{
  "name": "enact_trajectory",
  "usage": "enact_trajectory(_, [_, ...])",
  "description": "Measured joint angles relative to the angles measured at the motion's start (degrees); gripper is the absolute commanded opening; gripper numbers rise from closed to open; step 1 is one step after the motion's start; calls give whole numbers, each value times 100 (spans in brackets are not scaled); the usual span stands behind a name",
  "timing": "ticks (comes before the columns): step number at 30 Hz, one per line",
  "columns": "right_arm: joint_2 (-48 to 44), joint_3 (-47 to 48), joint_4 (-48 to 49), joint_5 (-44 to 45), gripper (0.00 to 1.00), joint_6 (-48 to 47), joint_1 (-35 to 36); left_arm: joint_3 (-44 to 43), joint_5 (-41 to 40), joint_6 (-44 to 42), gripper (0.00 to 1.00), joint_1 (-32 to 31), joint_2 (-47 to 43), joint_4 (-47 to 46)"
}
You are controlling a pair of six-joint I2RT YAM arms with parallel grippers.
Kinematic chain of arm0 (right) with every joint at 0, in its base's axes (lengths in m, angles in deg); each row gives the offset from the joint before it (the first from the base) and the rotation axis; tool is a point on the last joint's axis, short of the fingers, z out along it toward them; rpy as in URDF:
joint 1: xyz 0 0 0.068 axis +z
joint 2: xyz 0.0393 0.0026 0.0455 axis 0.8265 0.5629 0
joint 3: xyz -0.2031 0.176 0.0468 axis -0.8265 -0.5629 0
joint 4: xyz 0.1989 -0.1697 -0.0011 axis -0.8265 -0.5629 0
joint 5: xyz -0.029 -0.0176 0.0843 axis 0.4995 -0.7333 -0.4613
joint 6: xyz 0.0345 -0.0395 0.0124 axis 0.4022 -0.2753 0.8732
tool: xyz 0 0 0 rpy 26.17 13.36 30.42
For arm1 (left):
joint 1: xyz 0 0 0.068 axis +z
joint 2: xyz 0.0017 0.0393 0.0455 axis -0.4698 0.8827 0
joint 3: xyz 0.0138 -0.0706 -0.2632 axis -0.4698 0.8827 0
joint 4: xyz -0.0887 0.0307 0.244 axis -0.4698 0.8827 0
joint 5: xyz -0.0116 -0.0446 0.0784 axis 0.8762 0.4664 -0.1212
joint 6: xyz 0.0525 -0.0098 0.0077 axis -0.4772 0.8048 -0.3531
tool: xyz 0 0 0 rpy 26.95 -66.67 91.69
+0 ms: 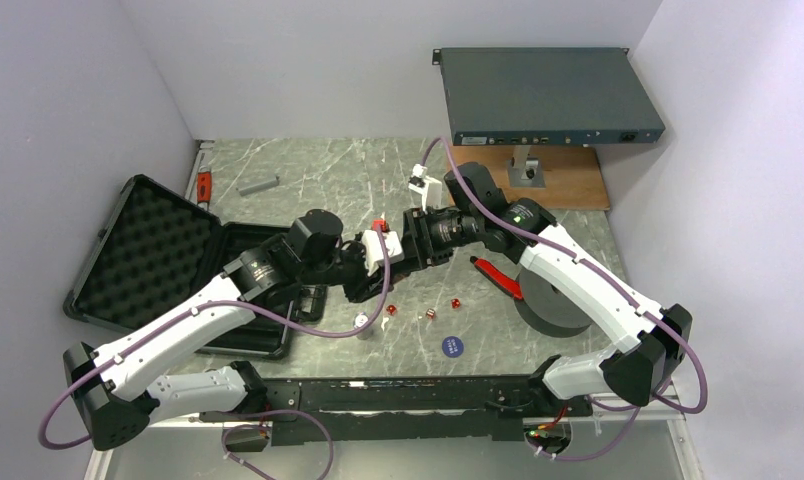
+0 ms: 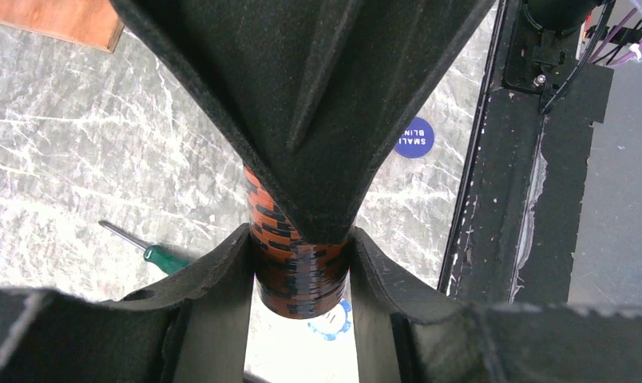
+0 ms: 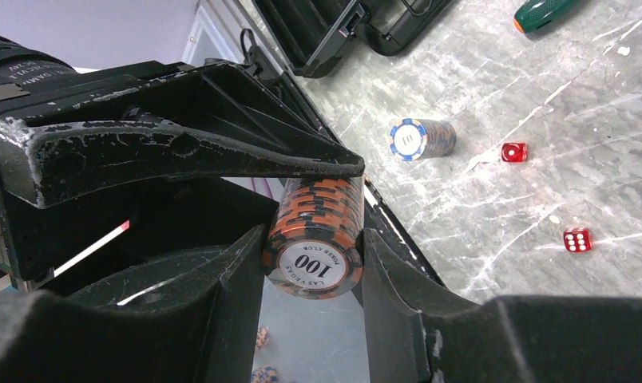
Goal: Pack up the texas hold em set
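Two robot arms meet over the middle of a marbled table (image 1: 308, 180), both clamped on one orange chip stack (image 3: 316, 209) held clear of the surface. The right gripper (image 3: 311, 254) has a finger pressed to each side of the stack, whose end face reads 100. The left gripper (image 2: 299, 267) grips the same stack crosswise, its fingers tight against both sides. Directly below the grippers, a second chip stack (image 3: 420, 137), blue and white, stands upright on the table, with small red dice (image 3: 513, 152) scattered just beyond it. A blue round button (image 2: 414, 137) lies near them, toward the arm bases. The black case (image 1: 148, 250) lies open well off to the left gripper's side. A green-handled screwdriver (image 2: 154, 254) lies on the table off to one side of the grippers.
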Motion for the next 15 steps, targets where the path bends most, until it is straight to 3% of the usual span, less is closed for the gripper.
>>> enact_trajectory(2, [0,0,4,9,41,0,0,0,-44,2,0,-11,0,-2])
enact_trajectory(5, [0,0,31,44,63,4,0,0,-120,9,0,-24,0,-22])
enact_trajectory(10, [-114,20,79,120,82,114,4,66,-435,26,0,-26,0,-15])
enact_trajectory(15, [-258,354,-13,415,86,142,4,236,-804,173,0,-24,-114,-13])
